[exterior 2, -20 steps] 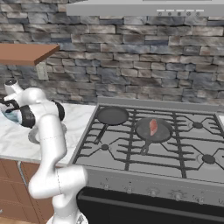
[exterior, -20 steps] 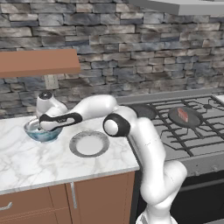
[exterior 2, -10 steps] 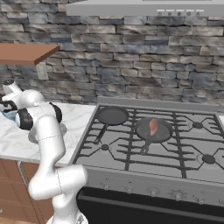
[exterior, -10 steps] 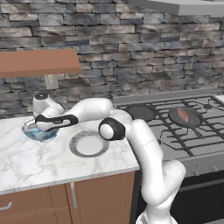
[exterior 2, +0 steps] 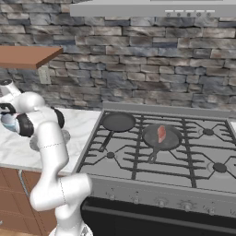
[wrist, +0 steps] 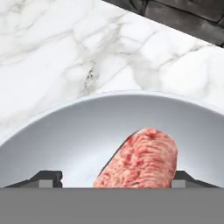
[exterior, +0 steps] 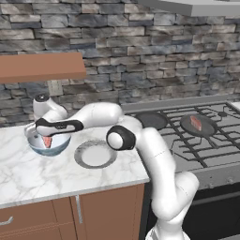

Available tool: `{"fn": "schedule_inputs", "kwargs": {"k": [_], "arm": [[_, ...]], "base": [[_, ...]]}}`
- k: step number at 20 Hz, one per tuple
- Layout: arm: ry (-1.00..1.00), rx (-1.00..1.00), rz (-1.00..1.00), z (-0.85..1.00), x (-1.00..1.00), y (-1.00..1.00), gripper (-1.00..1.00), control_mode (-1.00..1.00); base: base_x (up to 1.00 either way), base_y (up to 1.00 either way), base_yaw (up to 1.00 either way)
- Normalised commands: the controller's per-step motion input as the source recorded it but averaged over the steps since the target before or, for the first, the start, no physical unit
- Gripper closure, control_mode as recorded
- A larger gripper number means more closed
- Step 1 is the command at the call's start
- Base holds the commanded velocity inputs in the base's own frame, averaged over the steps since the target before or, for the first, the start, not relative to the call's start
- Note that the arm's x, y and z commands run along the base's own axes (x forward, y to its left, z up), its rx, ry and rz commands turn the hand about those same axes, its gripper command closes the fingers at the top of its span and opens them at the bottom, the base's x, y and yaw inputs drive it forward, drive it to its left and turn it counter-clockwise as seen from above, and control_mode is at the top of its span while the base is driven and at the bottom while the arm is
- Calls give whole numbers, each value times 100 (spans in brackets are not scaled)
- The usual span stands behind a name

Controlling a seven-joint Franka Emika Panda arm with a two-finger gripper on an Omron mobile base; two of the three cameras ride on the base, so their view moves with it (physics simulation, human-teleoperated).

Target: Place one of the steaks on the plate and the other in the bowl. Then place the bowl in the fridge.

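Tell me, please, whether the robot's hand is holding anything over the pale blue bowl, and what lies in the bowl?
The hand appears to hold nothing; a flat pinkish-red raw steak lies between the spread fingertips, inside the pale blue bowl. The steak's near end is cut off from view.

We cannot see the gripper's (exterior: 47, 138) fingertips in the left base view: the hand covers them and the bowl's (exterior: 40, 146) rim hides what lies below. In the hand view the grey band cuts off the lower end of the steak (wrist: 142, 161), but the jaws stand apart. The bowl (wrist: 83, 131) runs off that view on both sides. In the right base view the arm hides most of the plate (exterior 2: 33, 144) and bowl (exterior 2: 8, 122). The second steak (exterior 2: 161, 134) is too small to show its streaks.
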Motion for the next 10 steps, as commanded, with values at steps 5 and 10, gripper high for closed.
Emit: {"fn": "schedule_inputs", "kwargs": {"k": [5,10], "arm": [[-8,1,0,30,-30,-17,-100,-100],[-15,6,-1,30,-88,-56,-100,-100]], "base": [[0,0,0],[0,0,0]]}}
